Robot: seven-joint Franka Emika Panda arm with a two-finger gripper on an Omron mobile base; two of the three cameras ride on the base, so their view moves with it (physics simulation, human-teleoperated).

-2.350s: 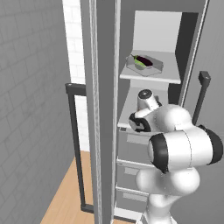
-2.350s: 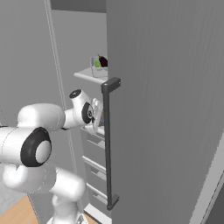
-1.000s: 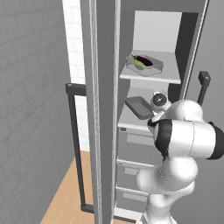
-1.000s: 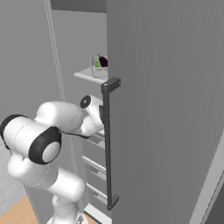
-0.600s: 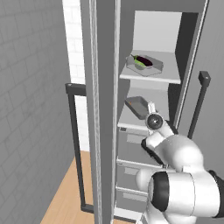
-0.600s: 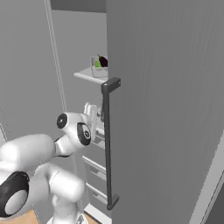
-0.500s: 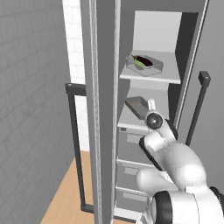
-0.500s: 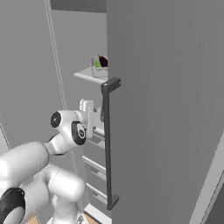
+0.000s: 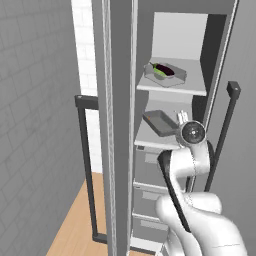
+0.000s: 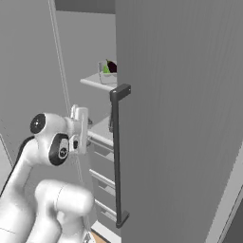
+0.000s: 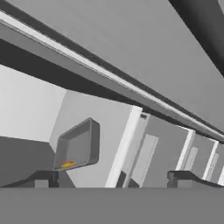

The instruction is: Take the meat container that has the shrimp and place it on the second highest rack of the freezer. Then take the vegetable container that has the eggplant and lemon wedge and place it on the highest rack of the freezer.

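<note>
Open freezer with the arm drawn back in front of it. The freezer serves as the landmark throughout.

Top rack: carries the pale vegetable tray, which holds the eggplant and the lemon wedge side by side, the wedge toward the open front. In the right base view the same tray sits at the edge of this rack, with the dark eggplant and green-yellow wedge showing just past the freezer door.

Second rack: carries the dark meat tray, lying flat near the front edge, at an angle to that edge. In the hand view the tray appears rolled on its side by the camera's tilt, and the small orange shrimp lies inside near one short wall. Pale drawers stack below this rack.

End effector: stands just outside the front of the second rack, beside the meat tray and apart from it. Its fingers are spread wide, one tip at each lower side of the hand view, with nothing between them. In the right base view the end effector points right, toward the freezer's inside, beside the door's dark bar handle, level with the second rack.

A second dark bar handle runs down the freezer's left side, above a wooden floor.
</note>
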